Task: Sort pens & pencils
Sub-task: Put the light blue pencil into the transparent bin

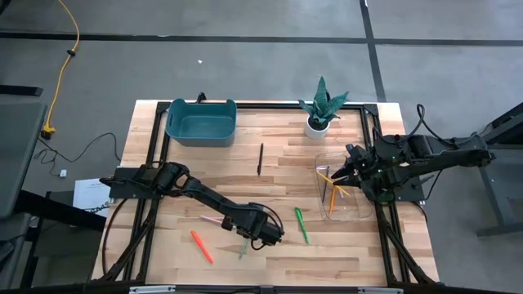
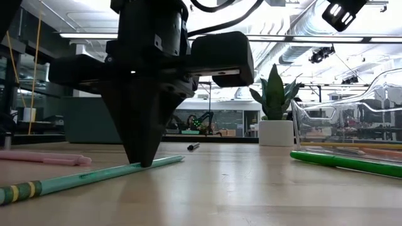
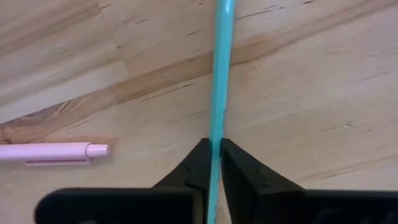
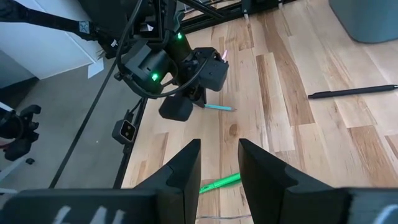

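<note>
My left gripper [image 1: 260, 234] stands at the table's near middle, pointing down, shut on the teal pencil [image 2: 81, 178]. The pink pen [image 3: 56, 151] lies just beside it, and the red-orange pen [image 1: 202, 247] to its left. The green pen [image 1: 301, 224] lies on its right and the black pen [image 1: 261, 159] near the table's centre. Orange and yellow pencils [image 1: 333, 184] lie in a clear container [image 1: 353, 200]. My right gripper [image 4: 219, 168] is open above that container. I cannot make out the brown pencil. My left gripper pinches the teal pencil between its two fingertips [image 3: 200, 163], a short way from the pencil's far end [image 2: 164, 162]. The fingers come from above, pointing down. The pencil lies flat on the table, and its banded end [image 2: 19, 190] reaches toward the near edge.
A teal bin [image 1: 200, 122] stands at the far left of the table and a potted plant [image 1: 321, 106] at the far right, behind the clear container. Bare wood lies between the black pen and the container.
</note>
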Robot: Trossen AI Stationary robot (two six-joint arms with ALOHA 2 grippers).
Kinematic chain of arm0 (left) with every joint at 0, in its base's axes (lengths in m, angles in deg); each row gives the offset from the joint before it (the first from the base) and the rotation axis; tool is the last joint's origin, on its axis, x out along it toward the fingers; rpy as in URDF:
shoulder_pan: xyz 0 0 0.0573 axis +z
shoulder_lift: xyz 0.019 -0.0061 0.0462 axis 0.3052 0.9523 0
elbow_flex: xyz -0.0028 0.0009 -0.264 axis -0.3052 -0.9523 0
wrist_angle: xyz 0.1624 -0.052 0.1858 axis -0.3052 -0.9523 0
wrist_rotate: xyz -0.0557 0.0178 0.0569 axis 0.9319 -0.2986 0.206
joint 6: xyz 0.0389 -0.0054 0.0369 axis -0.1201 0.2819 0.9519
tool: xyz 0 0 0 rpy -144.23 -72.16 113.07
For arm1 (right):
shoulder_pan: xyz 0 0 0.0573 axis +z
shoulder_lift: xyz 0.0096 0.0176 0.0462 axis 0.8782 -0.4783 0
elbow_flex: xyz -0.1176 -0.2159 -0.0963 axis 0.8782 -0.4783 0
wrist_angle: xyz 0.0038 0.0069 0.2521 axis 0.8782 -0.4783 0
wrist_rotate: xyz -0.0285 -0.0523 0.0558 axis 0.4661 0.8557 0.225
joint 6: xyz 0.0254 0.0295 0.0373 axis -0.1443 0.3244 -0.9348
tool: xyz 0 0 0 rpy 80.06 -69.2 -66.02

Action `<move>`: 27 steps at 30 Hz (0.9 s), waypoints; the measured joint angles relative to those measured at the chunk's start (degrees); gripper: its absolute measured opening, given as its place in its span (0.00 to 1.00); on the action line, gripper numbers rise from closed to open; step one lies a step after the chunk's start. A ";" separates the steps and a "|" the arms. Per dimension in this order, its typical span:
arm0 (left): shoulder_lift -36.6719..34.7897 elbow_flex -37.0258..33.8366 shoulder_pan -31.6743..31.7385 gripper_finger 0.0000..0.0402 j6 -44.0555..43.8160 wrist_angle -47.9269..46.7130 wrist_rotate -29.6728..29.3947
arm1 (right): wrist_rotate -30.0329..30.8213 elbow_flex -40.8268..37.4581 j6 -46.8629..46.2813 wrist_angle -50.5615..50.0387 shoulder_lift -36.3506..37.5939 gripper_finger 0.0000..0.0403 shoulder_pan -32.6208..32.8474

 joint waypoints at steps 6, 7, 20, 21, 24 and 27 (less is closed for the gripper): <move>-0.04 0.95 0.00 0.02 1.36 -0.35 0.69 | 0.00 0.00 0.02 0.00 0.00 0.24 0.01; -0.04 1.29 0.00 0.02 1.82 -0.32 0.48 | 0.00 0.00 0.02 0.00 0.00 0.24 0.02; -0.04 11.53 0.04 0.01 5.20 -9.84 -9.11 | -0.12 0.00 0.02 0.64 0.01 0.24 0.00; -0.04 13.25 0.07 0.01 5.51 -11.06 -10.74 | -0.38 0.00 0.02 1.13 0.02 0.24 0.00; -0.04 18.54 0.35 0.01 6.66 -15.78 -16.34 | -1.33 0.00 0.02 3.12 0.00 0.24 0.01; -0.04 24.49 0.74 0.01 8.67 -19.24 -22.81 | -2.42 0.00 0.02 5.64 0.01 0.24 0.01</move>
